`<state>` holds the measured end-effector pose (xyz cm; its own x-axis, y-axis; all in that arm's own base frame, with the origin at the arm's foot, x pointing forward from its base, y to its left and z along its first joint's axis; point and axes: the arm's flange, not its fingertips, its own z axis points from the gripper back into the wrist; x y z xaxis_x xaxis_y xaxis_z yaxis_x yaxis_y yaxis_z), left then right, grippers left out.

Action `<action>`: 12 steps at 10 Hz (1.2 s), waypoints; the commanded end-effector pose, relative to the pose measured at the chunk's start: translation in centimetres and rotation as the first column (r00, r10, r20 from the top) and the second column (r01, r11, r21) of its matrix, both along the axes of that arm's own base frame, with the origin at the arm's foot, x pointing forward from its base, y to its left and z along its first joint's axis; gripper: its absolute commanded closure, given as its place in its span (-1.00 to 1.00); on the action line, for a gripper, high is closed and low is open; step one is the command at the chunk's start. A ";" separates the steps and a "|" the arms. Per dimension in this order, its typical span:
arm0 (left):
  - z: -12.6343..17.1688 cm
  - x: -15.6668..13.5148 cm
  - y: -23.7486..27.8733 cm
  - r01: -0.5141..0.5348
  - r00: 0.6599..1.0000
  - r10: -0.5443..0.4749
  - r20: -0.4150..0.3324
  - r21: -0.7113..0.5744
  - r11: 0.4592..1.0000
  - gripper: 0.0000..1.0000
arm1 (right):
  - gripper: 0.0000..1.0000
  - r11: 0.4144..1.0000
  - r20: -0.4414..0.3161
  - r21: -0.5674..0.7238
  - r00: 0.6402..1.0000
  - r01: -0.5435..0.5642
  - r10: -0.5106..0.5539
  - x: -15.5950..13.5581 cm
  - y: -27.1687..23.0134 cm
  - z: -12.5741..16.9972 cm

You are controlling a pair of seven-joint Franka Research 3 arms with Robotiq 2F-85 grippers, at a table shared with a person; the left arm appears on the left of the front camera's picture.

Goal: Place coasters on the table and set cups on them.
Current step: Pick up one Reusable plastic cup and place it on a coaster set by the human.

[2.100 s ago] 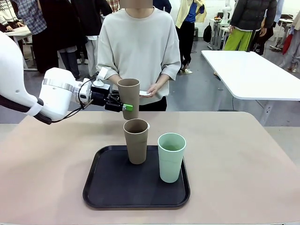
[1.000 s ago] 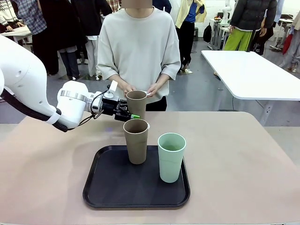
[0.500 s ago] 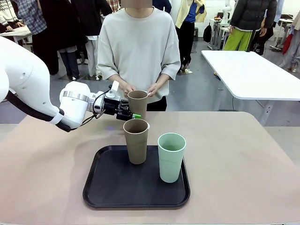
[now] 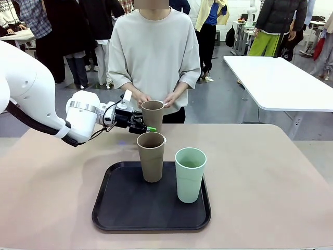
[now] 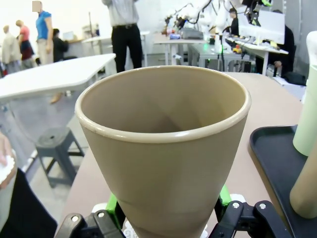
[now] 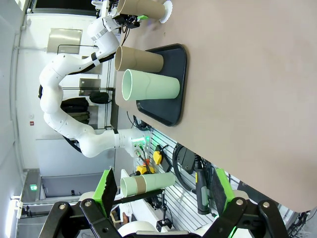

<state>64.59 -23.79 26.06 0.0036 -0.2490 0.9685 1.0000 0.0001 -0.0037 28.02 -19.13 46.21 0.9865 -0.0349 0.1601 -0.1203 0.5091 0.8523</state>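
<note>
beige-pink table [image 4: 270, 172] with rounded corners, a person standing at its far edge, a white table [image 4: 281, 78] behind on the right.

change against the earliest frame: the left gripper [image 4: 144, 125] has moved toward the far edge and lower, carrying the held tan cup [image 4: 152, 112] from a raised position down to just behind the tray. no shift is visible over the last half second.

left gripper: fingers pinch the held tan cup low on its wall, green pads on both sides; the cup is upright. in the right wrist view a scalloped white coaster [image 6: 167, 10] lies at the base of this cup near the far edge of the table; whether the base rests on it cannot be told.

right gripper [image 6: 163, 178]: fingers spread wide, nothing between them.

containers:
- held tan cup: empty.
- black tray [image 4: 112, 208], at the near edge, middle of the table: holds the second tan cup [image 4: 151, 159] at its far side and the mint cup [image 4: 190, 177] at its right side, both upright, apart.
- person's hand [image 4: 171, 99]: holds thin white discs.
</note>
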 end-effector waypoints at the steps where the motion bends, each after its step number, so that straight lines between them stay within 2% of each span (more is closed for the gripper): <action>1: 0.0 0.0 -0.1 0.005 1.000 -0.005 0.015 -0.001 1.000 -0.68 | -1.00 1.000 0.006 0.008 1.000 0.005 -0.005 0.1 0.0 0.1; 4: 0.0 0.0 0.0 0.000 1.000 0.000 0.000 0.000 1.000 -0.68 | -1.00 1.000 0.006 0.008 1.000 0.005 -0.005 0.1 0.0 0.1; 8: -0.8 0.4 -1.0 0.046 0.999 -0.046 -0.001 0.009 0.999 -0.68 | -1.00 1.000 0.006 0.008 1.000 0.005 -0.005 0.1 0.0 0.1; 12: -0.8 0.9 -1.4 0.022 1.000 -0.022 0.010 0.003 1.000 -0.68 | -1.00 1.000 0.006 0.008 1.000 0.005 -0.005 0.1 0.0 0.1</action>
<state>64.50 -24.66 25.14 0.0030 -0.2486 0.9686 0.9996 -0.0277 -0.0103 28.02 -19.13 46.21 0.9865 -0.0349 0.1601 -0.1203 0.5091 0.8523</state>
